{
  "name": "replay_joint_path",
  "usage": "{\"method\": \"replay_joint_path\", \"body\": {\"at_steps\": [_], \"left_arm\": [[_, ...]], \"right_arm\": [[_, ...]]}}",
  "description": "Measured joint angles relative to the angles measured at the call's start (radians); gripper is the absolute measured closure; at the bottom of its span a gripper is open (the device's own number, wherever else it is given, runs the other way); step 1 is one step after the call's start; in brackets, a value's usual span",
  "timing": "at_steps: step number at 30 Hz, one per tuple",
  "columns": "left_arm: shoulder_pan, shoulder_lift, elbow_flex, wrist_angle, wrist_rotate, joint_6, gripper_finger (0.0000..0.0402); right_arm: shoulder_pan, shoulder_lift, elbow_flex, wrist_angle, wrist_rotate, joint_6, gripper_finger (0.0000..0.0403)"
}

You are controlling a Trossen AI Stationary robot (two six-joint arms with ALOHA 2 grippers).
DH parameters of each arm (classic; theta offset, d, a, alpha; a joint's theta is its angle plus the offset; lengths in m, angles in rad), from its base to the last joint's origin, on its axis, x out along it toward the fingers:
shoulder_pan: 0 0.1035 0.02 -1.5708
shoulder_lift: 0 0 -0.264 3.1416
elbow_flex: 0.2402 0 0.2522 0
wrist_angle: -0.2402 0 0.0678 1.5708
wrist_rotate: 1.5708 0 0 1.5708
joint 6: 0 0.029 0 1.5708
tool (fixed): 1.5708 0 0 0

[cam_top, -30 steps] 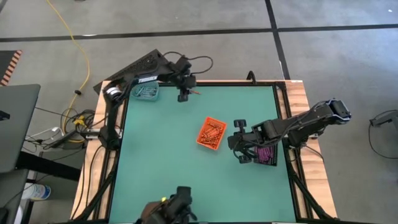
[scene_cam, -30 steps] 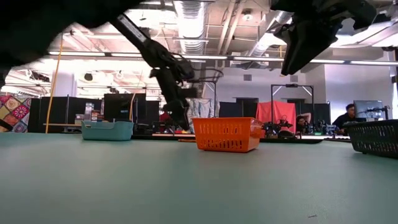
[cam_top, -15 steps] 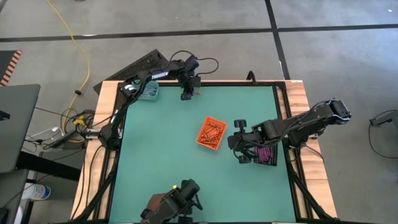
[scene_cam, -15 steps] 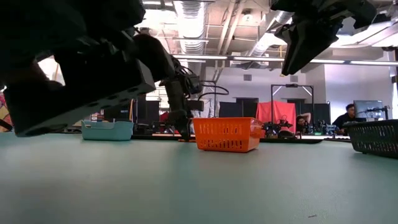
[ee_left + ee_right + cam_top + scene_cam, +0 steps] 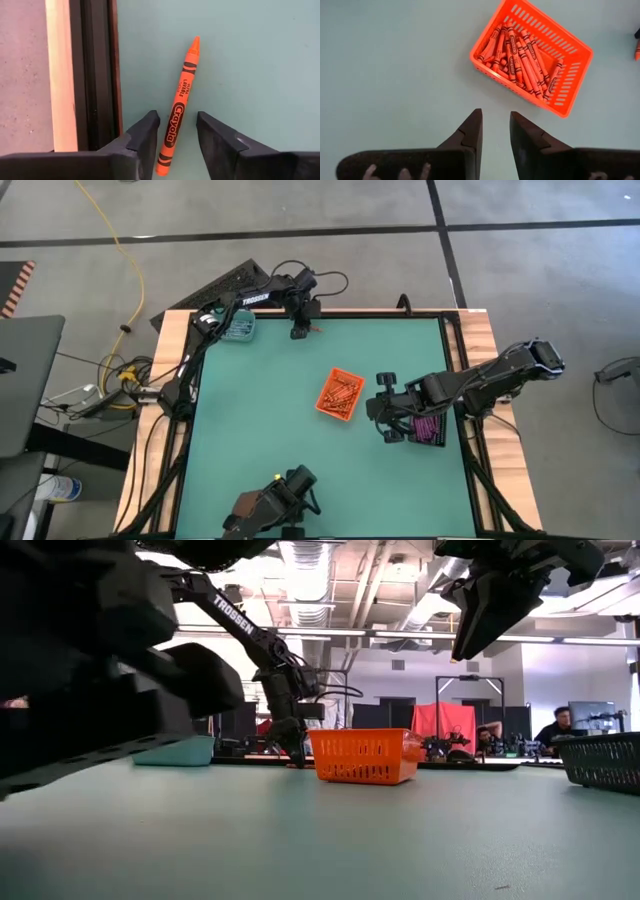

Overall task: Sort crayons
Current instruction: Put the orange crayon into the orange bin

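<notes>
An orange crayon (image 5: 179, 107) lies flat on the green table near its far edge, next to the dark frame rail; it also shows in the high view (image 5: 314, 330). My left gripper (image 5: 177, 120) is open and low over the table. Its fingers stand on either side of the crayon's blunt end, and I see no touch. It also shows in the high view (image 5: 298, 332). An orange basket (image 5: 339, 394) holds several orange-red crayons (image 5: 520, 52). My right gripper (image 5: 496, 117) (image 5: 385, 418) is open and empty, raised above the table to the right of that basket.
A teal basket (image 5: 238, 326) stands at the far left corner. A black basket (image 5: 428, 427) with purple-pink crayons sits under my right arm. A dark device (image 5: 275, 502) at the near edge fills the left of the low view (image 5: 90, 670). Bare green table lies between the baskets.
My left gripper has gone down toward the table at the far edge and now stands over the orange crayon, while its arm has stretched out farther. The dark device at the near edge has shifted. My right arm has kept still.
</notes>
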Motion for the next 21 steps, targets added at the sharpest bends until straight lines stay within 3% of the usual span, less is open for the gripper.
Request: {"method": "replay_joint_path", "body": {"at_steps": [9, 21], "left_arm": [[-0.018, 0.002, -0.011, -0.028, -0.023, 0.051, 0.0390], [-0.061, -0.030, -0.013, -0.054, -0.152, -0.010, 0.0400]], "right_arm": [[0.000, 0.000, 0.000, 0.005, 0.006, 0.005, 0.0311], [0.000, 0.000, 0.000, 0.004, 0.007, 0.005, 0.0311]]}}
